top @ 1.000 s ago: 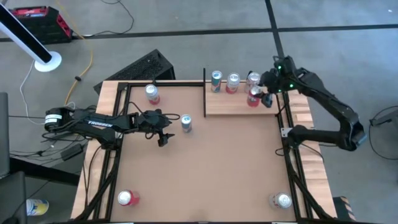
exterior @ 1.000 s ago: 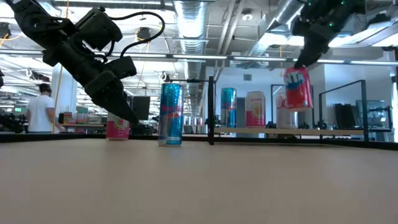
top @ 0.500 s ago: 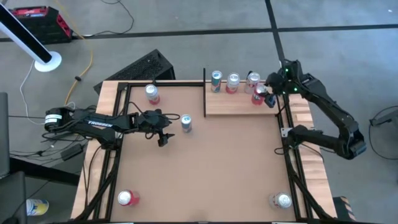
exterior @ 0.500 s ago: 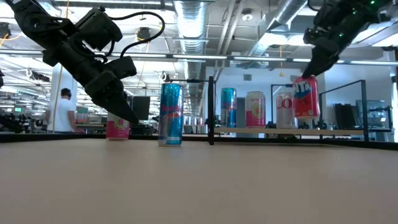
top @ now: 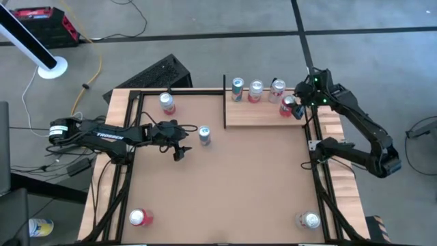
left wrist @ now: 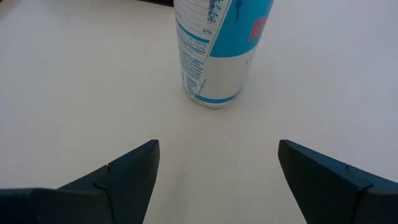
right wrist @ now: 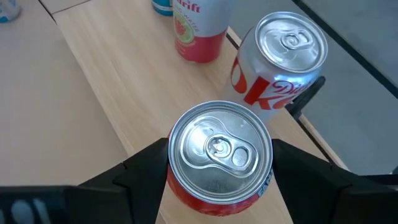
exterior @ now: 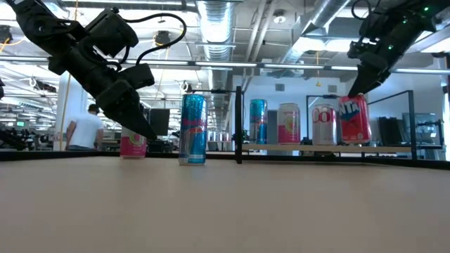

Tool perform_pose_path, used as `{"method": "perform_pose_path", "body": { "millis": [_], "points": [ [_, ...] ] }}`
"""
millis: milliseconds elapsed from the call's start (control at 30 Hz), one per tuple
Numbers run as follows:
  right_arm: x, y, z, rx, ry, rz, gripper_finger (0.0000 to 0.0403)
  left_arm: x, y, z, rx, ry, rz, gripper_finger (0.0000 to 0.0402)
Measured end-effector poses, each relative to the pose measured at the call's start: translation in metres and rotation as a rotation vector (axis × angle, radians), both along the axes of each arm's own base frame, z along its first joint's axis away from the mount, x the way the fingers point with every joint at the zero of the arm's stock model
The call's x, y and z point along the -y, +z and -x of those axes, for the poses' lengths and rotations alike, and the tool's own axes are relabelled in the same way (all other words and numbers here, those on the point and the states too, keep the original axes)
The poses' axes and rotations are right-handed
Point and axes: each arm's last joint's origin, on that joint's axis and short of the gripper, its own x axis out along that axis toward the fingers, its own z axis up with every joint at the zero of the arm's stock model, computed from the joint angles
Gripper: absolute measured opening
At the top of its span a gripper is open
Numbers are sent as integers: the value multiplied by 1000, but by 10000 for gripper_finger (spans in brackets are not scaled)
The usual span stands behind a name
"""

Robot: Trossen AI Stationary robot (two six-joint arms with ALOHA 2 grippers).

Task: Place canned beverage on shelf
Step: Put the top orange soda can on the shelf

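A red can [top: 287,104] stands upright at the right end of the pale wood shelf [top: 263,116], held by my right gripper [right wrist: 219,168]. In the low view the red can [exterior: 354,121] has its base at shelf level, beside a silver-and-red can [exterior: 323,124]. My left gripper [top: 183,142] is open and empty, low over the brown tabletop. It faces a blue-and-silver can [left wrist: 217,50] that stands on its base a short way ahead of the fingers. My right gripper pinches the red can between its two fingers, one on each side of the upper wall just under the rim [right wrist: 177,183]. The fingers [right wrist: 140,171] come from above, pointing down. The can is upright, its base level with the shelf board; whether it rests there I cannot tell.
On the shelf also stand a teal can [top: 237,89] and a pink can [top: 255,91]. A black post [top: 224,102] marks the shelf's left end. On the tabletop stand a pink can [top: 166,102], a red can [top: 139,217] and another can [top: 308,220].
My right gripper has gone down and toward the table's right edge with the red can. The can was tilted and lifted above the shelf; it now stands upright at shelf level beside the silver-and-red can.
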Motion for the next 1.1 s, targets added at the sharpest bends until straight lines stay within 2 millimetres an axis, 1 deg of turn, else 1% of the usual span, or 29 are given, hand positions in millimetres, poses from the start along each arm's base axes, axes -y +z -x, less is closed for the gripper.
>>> {"method": "perform_pose_path", "body": {
  "millis": [400,667,767,933,1033,1100],
  "points": [
    [-1,0,0,10,-40,-24,295,0,0,0,0,1,1,314],
    [-2,1,-3,8,-28,-13,340,0,0,0,1,2,2,314],
    [-2,3,-6,0,-20,12,348,0,0,0,0,2,2,314],
    [-6,26,-9,22,-40,94,347,0,0,0,1,3,2,314],
    [-14,37,-14,59,-32,70,342,0,0,0,1,3,1,314],
    [-20,38,-18,66,-25,28,333,0,0,0,1,3,1,314]
  ]
}}
